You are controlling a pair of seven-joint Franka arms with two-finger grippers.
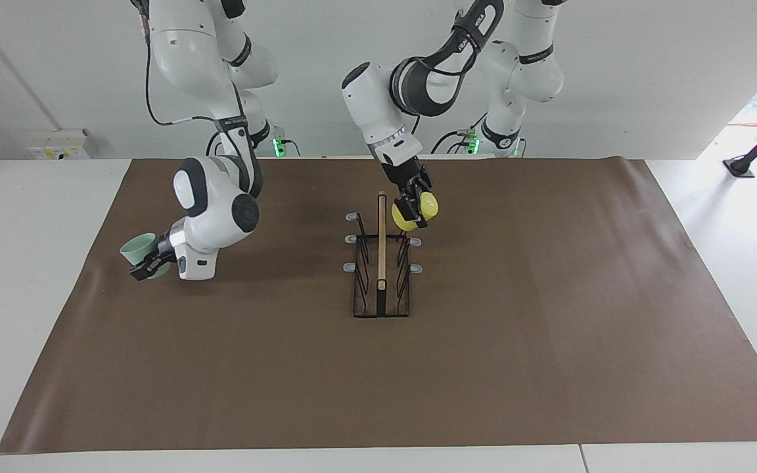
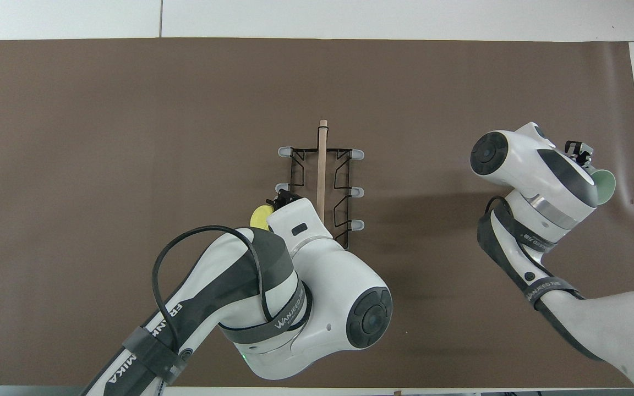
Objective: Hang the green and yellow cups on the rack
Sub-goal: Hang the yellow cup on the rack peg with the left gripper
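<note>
The black wire rack (image 1: pixel 382 299) with its wooden centre bar (image 2: pixel 321 176) stands mid-mat. My left gripper (image 1: pixel 412 217) is opening around the yellow cup (image 1: pixel 421 209), which is tilted at the rack's prong nearest the robots, on the left arm's side. That prong is hidden by the cup. In the overhead view only a sliver of the yellow cup (image 2: pixel 260 217) shows past the left arm. My right gripper (image 1: pixel 150 264) is shut on the pale green cup (image 1: pixel 135 247), held above the mat near the right arm's end of the table. The green cup's (image 2: pixel 605 186) mouth points outward.
A brown mat (image 1: pixel 549 341) covers most of the white table (image 1: pixel 30 276). The other grey-tipped prongs (image 1: pixel 350 267) of the rack carry nothing. The left arm's bulky elbow (image 2: pixel 317 297) hangs over the mat close to the rack.
</note>
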